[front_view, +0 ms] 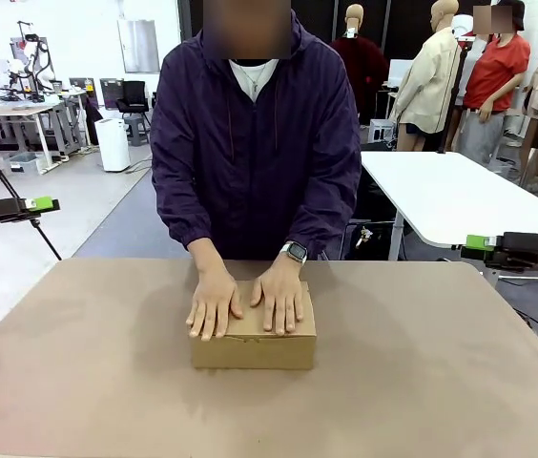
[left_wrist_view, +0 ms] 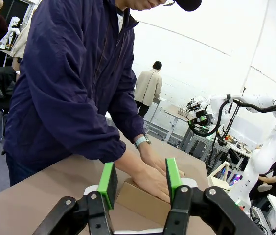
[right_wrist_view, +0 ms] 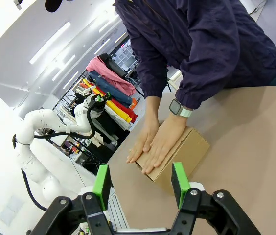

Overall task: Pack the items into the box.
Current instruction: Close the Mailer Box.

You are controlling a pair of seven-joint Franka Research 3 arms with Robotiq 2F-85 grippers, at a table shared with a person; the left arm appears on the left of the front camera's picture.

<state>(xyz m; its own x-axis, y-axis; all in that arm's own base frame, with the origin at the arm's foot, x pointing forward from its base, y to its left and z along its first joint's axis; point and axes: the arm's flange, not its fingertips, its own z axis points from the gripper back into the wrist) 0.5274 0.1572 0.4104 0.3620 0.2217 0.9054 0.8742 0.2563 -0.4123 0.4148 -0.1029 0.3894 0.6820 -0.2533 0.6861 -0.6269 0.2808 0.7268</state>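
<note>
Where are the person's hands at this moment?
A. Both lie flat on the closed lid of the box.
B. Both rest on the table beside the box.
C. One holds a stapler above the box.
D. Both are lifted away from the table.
A: both of the person's hands lie palm down, side by side, on the shut lid of the cardboard box.

The box (front_view: 254,349) sits a little left of the middle of the table, straight across from me and toward the far side. It is plain brown cardboard, low and rectangular, its long front face turned toward me. Its flap lid lies shut and flat on top. From my left wrist I see one near corner (left_wrist_view: 140,199) of it; from my right wrist I see an end face and a long side (right_wrist_view: 187,153). What is inside I cannot tell.
</note>
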